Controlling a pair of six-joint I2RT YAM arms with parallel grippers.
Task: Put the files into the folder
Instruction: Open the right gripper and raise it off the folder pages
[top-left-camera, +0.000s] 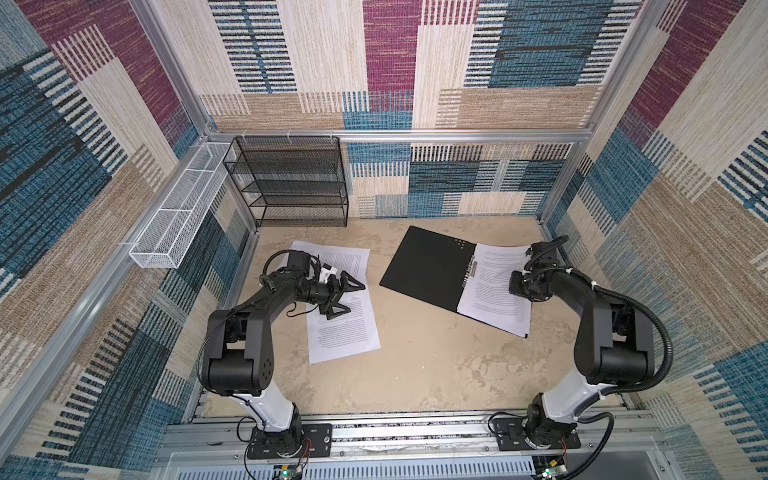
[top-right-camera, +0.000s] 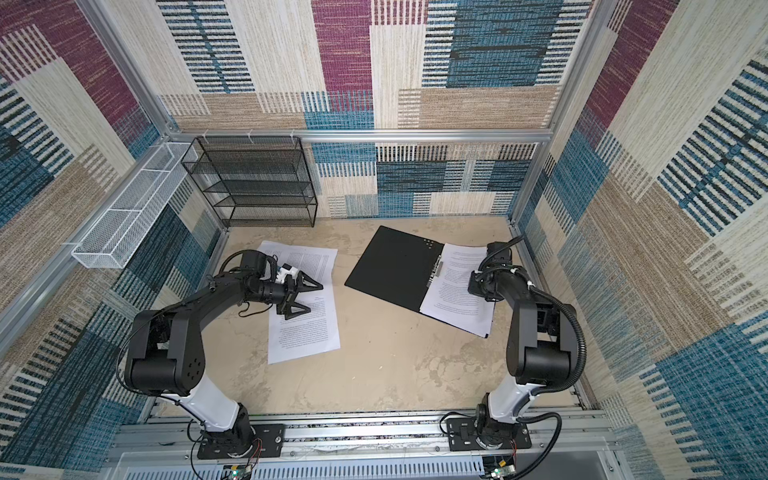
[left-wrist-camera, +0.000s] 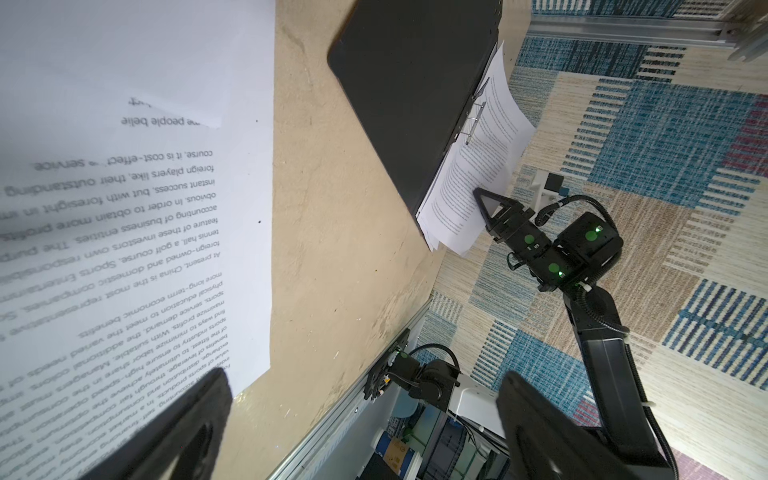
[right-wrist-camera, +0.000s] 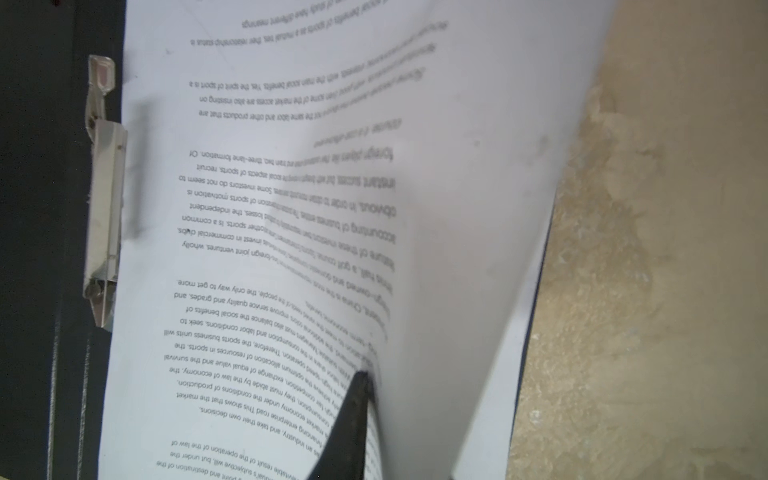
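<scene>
The folder (top-left-camera: 424, 266) (top-right-camera: 390, 266) lies open on the table at the right, black inside up, with a metal clip (right-wrist-camera: 106, 199) at its spine. A stack of files (top-left-camera: 494, 291) (top-right-camera: 457, 299) rests on its right half. My right gripper (left-wrist-camera: 484, 203) is down on that stack. One of its fingers (right-wrist-camera: 357, 411) shows against a top sheet (right-wrist-camera: 457, 249) that curls upward; the sheet hides the other finger. Two loose files (top-left-camera: 345, 332) (top-right-camera: 303, 332) lie overlapping at the left. My left gripper (top-left-camera: 356, 298) (left-wrist-camera: 361, 419) hovers over them, open and holding nothing.
A black wire-mesh rack (top-left-camera: 291, 183) stands at the back left against the wall. A white wire basket (top-left-camera: 178, 216) hangs on the left wall. Patterned walls close in three sides, and an aluminium rail (top-left-camera: 415, 428) with both arm bases runs along the front.
</scene>
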